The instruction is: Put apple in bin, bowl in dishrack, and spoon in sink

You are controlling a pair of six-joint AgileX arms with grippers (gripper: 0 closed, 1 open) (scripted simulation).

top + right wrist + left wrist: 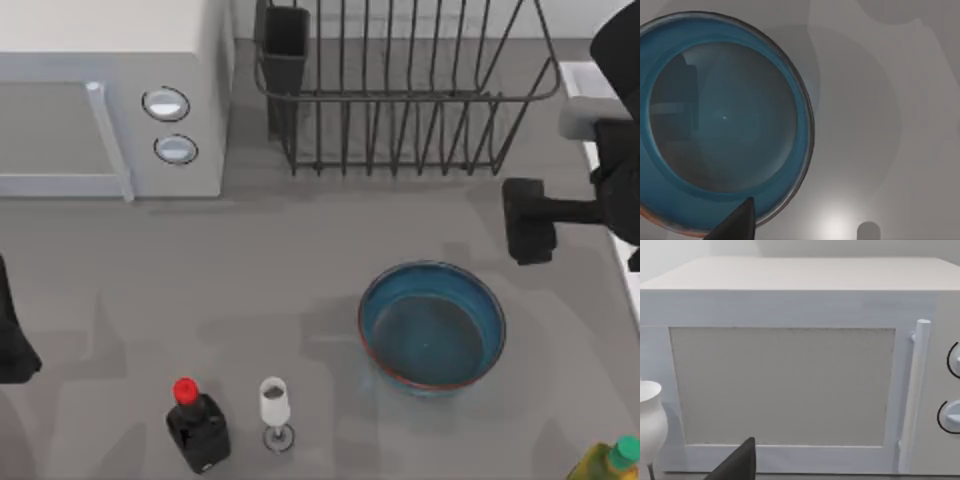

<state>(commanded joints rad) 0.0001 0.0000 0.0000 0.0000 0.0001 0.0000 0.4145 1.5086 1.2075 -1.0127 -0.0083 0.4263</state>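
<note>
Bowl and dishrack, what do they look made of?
Bowl: probably glazed ceramic; glossy blue inside with soft reflections and a thin reddish-brown rim. Coated plastic isn't ruled out.
Dishrack: looks like thin black metal wire, maybe coated; upright bars with see-through gaps, plus a solid dark utensil cup at one corner.

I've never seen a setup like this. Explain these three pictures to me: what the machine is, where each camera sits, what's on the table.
These show a simulated two-armed robot at a table. One camera looks down from above; the others ride on each wrist. The right pincer hovers beside the blue bowl, holding nothing visible. The left arm sits parked at the left edge, its camera facing the microwave. Also present: the dishrack, a dark bottle and a small glass.
</note>
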